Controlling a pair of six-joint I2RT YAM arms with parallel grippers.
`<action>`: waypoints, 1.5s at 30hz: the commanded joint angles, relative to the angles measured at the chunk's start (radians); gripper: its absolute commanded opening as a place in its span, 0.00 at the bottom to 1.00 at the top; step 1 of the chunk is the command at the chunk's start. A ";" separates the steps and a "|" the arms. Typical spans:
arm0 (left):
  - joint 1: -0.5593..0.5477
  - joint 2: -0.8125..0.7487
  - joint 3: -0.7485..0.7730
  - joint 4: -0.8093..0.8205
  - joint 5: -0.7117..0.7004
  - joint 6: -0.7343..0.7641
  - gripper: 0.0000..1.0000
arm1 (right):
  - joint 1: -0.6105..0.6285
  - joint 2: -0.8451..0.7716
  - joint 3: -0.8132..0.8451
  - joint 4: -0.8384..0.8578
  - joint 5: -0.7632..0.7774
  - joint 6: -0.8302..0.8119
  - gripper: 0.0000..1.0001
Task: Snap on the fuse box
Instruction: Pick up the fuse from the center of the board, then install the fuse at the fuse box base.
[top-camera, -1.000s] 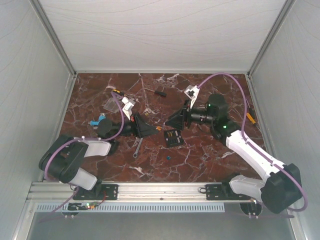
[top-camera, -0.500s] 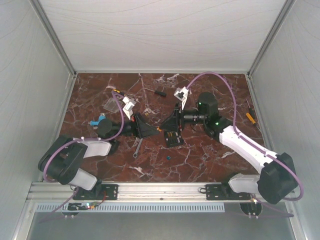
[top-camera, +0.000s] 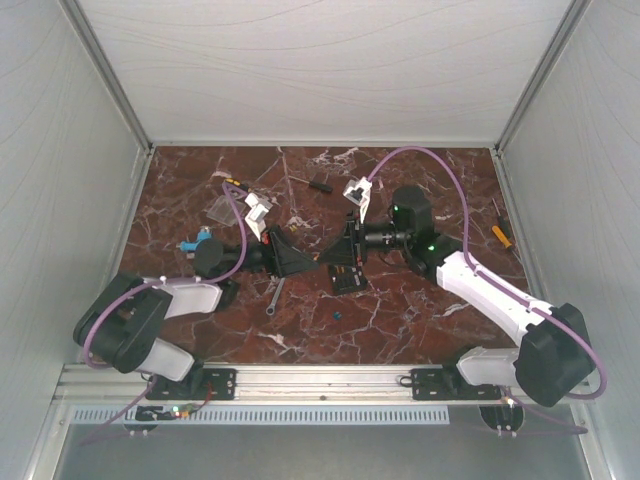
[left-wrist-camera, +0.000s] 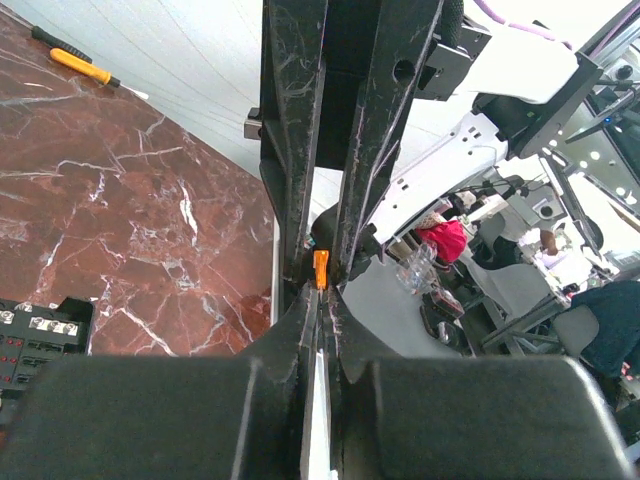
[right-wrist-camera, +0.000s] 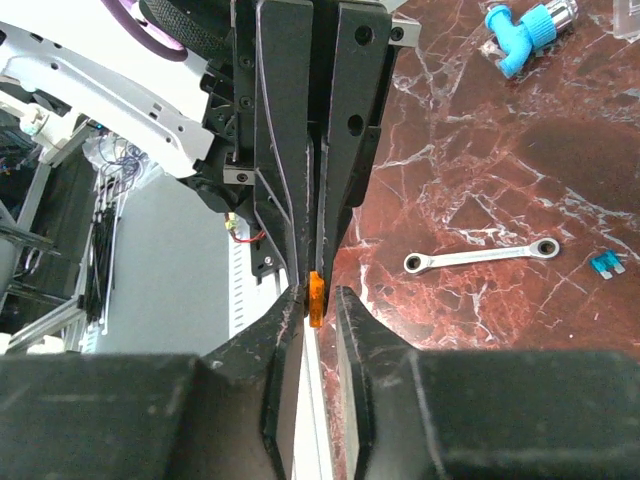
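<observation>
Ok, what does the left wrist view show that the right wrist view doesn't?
Only the left wrist: the black plastic fuse box at its lower left edge and a yellow-handled screwdriver. Only the right wrist: a silver wrench, a small blue fuse and a blue plastic fitting. Both: the small orange fuse where the left gripper and right gripper meet tip to tip, above the red marble table.

You have: table (top-camera: 400, 320) dark red marble, white veins; fuse box (left-wrist-camera: 40, 345) black; fuse (right-wrist-camera: 315, 300) orange; wrench (right-wrist-camera: 480, 257) silver; fitting (right-wrist-camera: 520, 25) bright blue; screwdriver (left-wrist-camera: 85, 65) yellow with silver tip.
</observation>
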 joint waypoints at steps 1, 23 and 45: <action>-0.009 -0.018 0.036 0.119 -0.004 0.003 0.00 | 0.006 0.000 0.029 0.030 -0.023 0.009 0.14; 0.012 -0.051 -0.023 -0.267 -0.180 0.136 0.42 | -0.005 -0.053 0.092 -0.421 0.433 -0.153 0.00; -0.063 0.210 0.217 -0.914 -0.352 0.171 0.47 | 0.062 0.284 0.167 -0.521 0.954 -0.106 0.00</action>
